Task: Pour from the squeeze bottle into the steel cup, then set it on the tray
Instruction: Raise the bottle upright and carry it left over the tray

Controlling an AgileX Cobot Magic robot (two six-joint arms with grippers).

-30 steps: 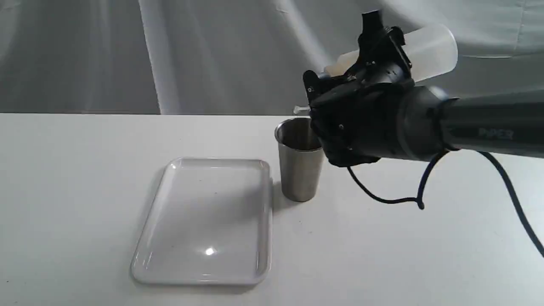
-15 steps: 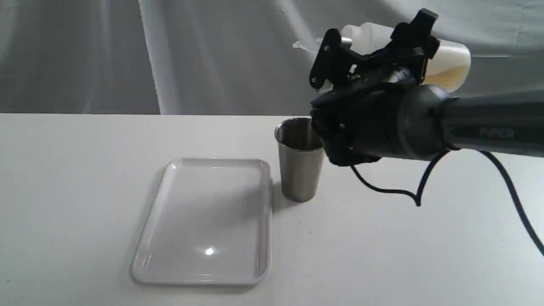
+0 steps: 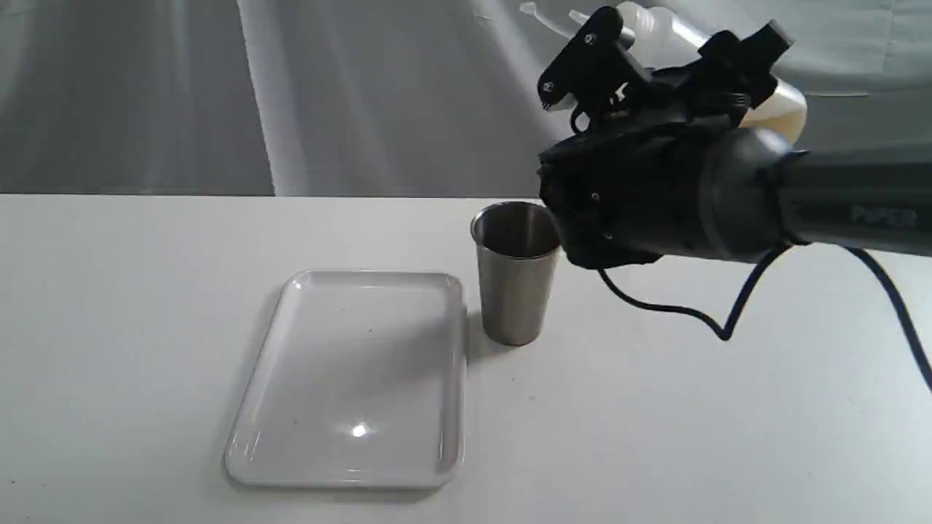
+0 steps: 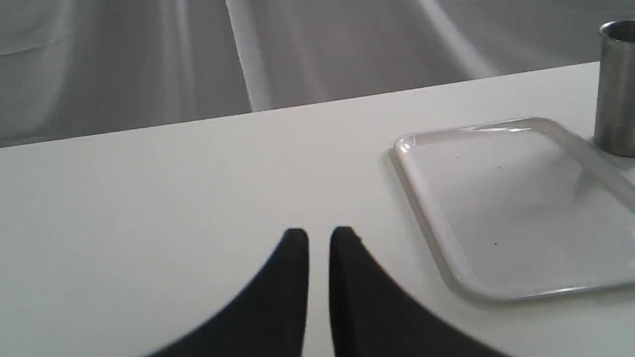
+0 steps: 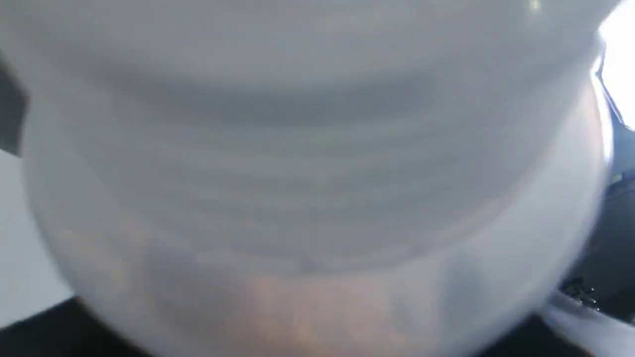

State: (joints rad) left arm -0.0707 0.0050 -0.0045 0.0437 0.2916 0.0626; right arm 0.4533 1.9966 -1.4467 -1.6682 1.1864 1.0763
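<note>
My right gripper (image 3: 666, 62) is shut on the squeeze bottle (image 3: 659, 25), held high above and to the right of the steel cup (image 3: 515, 284). The bottle is tilted, with its cone nozzle up and to the left and its amber-tinted base (image 3: 786, 109) lower at the right. In the right wrist view the blurred bottle (image 5: 317, 173) fills the picture. The cup stands upright beside the right edge of the white tray (image 3: 357, 378), which holds nothing. In the left wrist view my left gripper (image 4: 319, 238) is shut over bare table, left of the tray (image 4: 516, 208) and the cup (image 4: 615, 89).
The white table (image 3: 145, 291) ends at a grey cloth backdrop (image 3: 218, 87). A black cable (image 3: 677, 309) loops down from the right arm, just right of the cup. The left arm does not show in the exterior view.
The right gripper has turned the bottle from nozzle-down over the cup to nozzle-up, and has lifted it a little. Cup, tray and left gripper have not moved.
</note>
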